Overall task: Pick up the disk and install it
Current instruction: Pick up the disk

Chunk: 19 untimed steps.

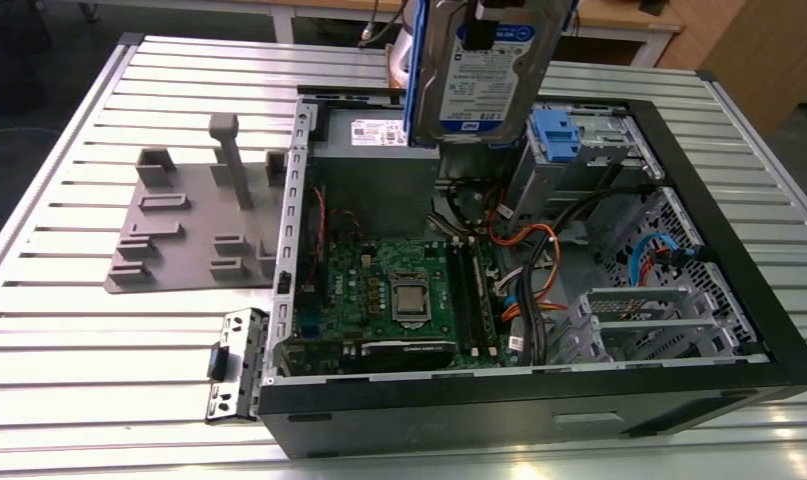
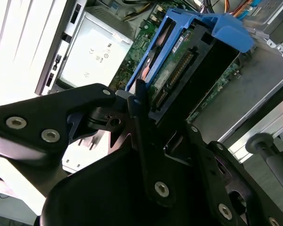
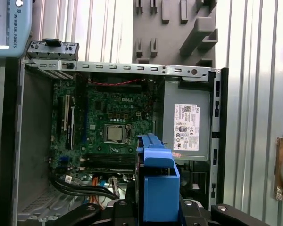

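Your claw (image 2: 146, 109) is clamped on the disk (image 2: 179, 63), which it holds on edge in its blue frame. Below the claw lies the open computer case (image 1: 727, 250), its grey power supply (image 1: 376, 160) and green circuit board (image 1: 376, 282) showing, on the slatted table (image 1: 83, 350).

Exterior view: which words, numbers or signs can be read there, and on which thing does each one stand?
Nothing can be quoted.
The flat silver hard drive in bright blue plastic caddy, white-and-blue label: print blurred.
The large grey metal power supply box, white label: print too small.
The green circuit board: markings too small.
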Motion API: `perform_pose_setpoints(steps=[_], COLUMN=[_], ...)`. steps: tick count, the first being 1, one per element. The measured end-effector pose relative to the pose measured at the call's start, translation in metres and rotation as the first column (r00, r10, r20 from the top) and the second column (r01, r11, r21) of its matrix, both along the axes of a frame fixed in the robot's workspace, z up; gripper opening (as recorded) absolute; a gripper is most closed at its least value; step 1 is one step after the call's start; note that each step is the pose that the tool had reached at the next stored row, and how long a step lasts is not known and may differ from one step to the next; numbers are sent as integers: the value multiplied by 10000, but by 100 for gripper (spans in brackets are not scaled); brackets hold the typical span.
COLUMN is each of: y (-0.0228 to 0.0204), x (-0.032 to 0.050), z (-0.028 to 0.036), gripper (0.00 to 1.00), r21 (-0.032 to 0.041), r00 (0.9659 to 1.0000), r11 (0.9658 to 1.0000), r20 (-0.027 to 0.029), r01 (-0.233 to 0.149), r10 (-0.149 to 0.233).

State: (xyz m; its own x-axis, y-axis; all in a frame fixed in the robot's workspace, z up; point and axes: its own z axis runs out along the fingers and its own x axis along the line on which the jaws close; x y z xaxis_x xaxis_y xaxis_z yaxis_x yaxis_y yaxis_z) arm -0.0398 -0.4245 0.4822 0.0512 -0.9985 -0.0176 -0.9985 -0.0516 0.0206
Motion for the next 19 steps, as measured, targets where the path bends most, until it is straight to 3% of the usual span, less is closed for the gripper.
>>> perform_pose_setpoints(steps=[19], y=[-147], x=[8], z=[-3], gripper=[36], r21=[-16], r00=[10000], r11=[10000], r20=[1], r01=[0], r10=[0])
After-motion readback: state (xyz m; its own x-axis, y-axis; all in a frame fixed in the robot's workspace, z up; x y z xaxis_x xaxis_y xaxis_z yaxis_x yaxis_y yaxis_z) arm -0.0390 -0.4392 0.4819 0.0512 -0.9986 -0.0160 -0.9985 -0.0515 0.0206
